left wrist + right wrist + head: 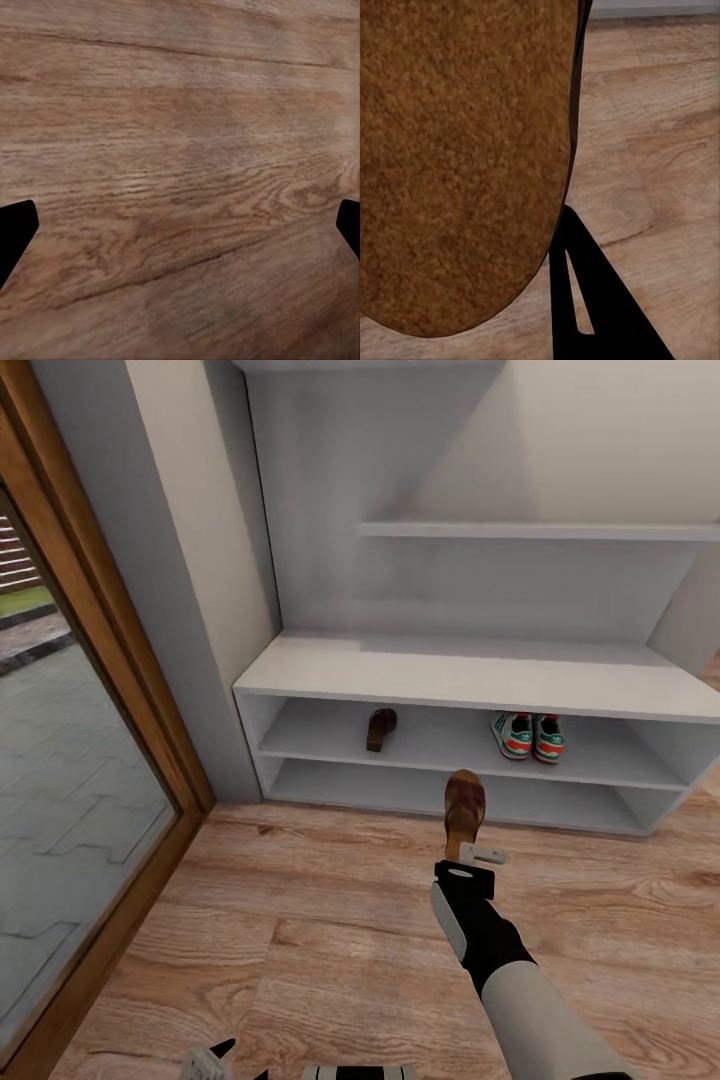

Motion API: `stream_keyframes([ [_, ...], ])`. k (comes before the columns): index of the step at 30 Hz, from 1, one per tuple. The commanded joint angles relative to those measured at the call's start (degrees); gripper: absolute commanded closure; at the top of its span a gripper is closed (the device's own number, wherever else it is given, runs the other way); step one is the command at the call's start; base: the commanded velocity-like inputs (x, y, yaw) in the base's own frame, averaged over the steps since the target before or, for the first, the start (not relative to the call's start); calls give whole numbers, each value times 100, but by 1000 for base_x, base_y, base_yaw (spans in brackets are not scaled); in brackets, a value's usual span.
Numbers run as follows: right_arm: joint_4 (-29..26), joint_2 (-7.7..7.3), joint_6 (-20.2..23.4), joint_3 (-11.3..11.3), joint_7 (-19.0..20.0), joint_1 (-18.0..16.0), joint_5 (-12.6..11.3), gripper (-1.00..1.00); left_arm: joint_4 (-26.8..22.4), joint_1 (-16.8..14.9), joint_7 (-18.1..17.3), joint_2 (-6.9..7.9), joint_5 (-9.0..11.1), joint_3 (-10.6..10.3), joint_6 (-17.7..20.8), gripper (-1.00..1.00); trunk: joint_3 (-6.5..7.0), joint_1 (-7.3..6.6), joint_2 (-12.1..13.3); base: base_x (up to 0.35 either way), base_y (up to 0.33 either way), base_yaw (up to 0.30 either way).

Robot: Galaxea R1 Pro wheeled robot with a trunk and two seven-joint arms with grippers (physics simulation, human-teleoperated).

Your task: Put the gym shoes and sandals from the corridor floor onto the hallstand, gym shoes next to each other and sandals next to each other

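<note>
- The hallstand (480,678) stands against the wall ahead, pale grey-white, with a low bench top, two open shelf levels beneath it, a tall back panel and staggered upper shelves.
- The corridor floor (330,920) of wood-grain planks runs from the hallstand's foot toward the robot; a glass door (70,780) with a wooden frame closes it on the left.
- The right arm (520,980) reaches forward over the floor toward the hallstand's lower shelves.
- The held sandal (465,810) is lifted off the floor in front of the lower shelf level, toe toward the rack; in the right wrist view its brown sole (457,165) sits close to the camera.
- The right end effector (474,852) is clamped on the held sandal at its heel end.
- The two gym shoes (528,736) sit side by side, touching, on the upper open shelf toward the right.
- The other sandal (381,728) lies on that same shelf, left of centre, well apart from the gym shoes.
- The left end effector (180,225) hangs low above bare floor, its fingers spread wide apart.
</note>
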Motion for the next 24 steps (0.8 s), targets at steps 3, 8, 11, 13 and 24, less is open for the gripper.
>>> stream_keyframes([
  [3, 1, 0, 15, 13, -43, -2, -48, 100, 6, -3, -44, 3, 29, 25, 1, -100, -5, -1, -2, 0, 0, 0],
  [8, 13, 0, 8, 7, -42, -2, -47, 100, 5, -3, -45, -1, 36, 46, 6, -100, -5, -1, -2, 0, 0, 0],
  [11, 16, 0, 8, 5, -42, -2, -47, 100, 5, -3, -45, -9, 36, 43, 7, -100, -5, -1, -2, 51, 34, 0],
  [13, 17, 0, 11, 5, -42, -2, -47, 100, 2, -3, -45, -10, 35, 45, 4, -100, -5, -1, -2, 197, 144, 0],
  [24, 198, 0, 296, 467, -28, -2, 50, 100, -3, -3, -46, -19, 37, 40, 1, -100, -5, -1, -2, 261, 204, 0],
])
